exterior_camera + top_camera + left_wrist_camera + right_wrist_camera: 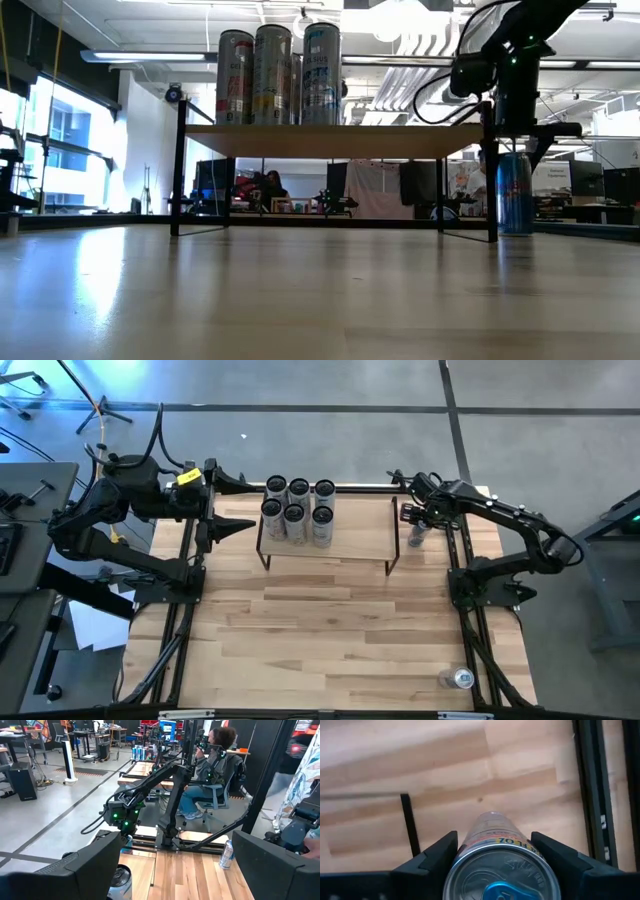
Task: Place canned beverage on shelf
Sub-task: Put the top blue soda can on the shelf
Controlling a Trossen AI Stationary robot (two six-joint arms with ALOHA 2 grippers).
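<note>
We see the right gripper [492, 852] straddling an upright can [495, 865] on the table just off the shelf's [350, 535] right end, its fingers flanking the can's sides (whether they touch yet we cannot tell). The left gripper [225, 528] waits open at the shelf's opposite end.

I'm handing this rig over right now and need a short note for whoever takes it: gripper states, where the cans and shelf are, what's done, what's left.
Right gripper: fingers straddle the blue can, which stands on the table just off the shelf's right end; firm grip cannot be confirmed.
Left gripper: open, empty, waiting off the shelf's left end.
Done: six cans stand on the shelf's left half.
Left: secure and shelve the blue can; a spare can stands at the table's near right corner.
</note>
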